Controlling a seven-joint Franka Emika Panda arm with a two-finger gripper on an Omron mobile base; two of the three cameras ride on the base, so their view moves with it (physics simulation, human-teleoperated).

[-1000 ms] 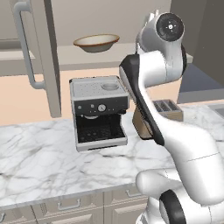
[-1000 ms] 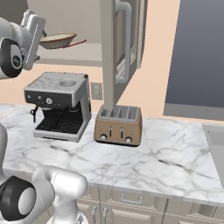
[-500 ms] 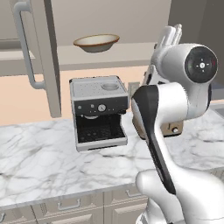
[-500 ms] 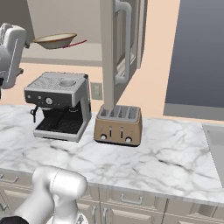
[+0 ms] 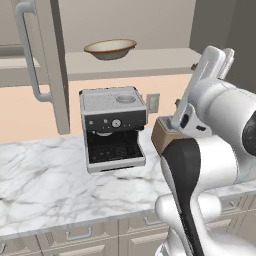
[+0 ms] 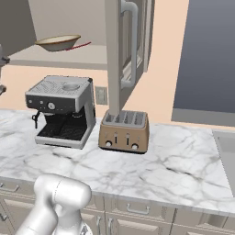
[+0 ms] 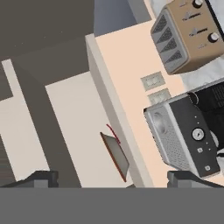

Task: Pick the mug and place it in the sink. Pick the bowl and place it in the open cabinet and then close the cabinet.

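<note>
The tan bowl (image 5: 110, 48) sits on the beige shelf of the open cabinet (image 5: 150, 60), above the coffee machine; in the right base view the bowl (image 6: 57, 42) is at the upper left. The hand view is rolled, so the bowl (image 7: 116, 155) appears edge-on on the shelf, ahead of my gripper (image 7: 113, 180) and well apart from it. The jaws stand wide open with nothing between them. A corner of the grey sink (image 6: 228, 151) is at the far right of the counter. The mug is out of view.
The cabinet's open doors (image 5: 55, 75) (image 6: 114, 55) hang over the counter with long bar handles. A silver coffee machine (image 5: 112, 127) and a tan toaster (image 6: 125, 132) stand on the marble counter (image 6: 174, 170) below the shelf. Cream drawer fronts (image 5: 75, 235) run along its front.
My arm has swung away from the shelf, to the right and nearer the left base camera. The bowl stays put on the shelf and the jaws stay open.
</note>
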